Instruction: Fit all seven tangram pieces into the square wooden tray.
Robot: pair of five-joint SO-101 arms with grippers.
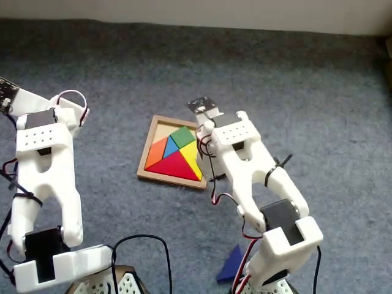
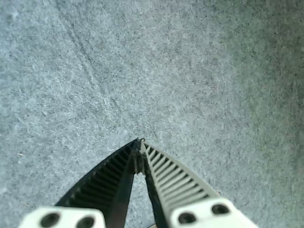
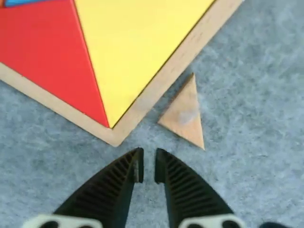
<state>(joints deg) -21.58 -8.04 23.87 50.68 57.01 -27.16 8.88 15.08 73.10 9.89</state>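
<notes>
Right gripper (image 3: 148, 156), jaws narrow and empty, hangs by the tray (image 3: 186, 52) corner. Widen first, then straddle the wooden triangle (image 3: 185, 114) squarely

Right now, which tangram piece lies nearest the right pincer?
The tan triangle on the carpet, just outside a corner of the tray, ahead of the right pincer. The red piece and yellow piece sit inside the tray.
</notes>
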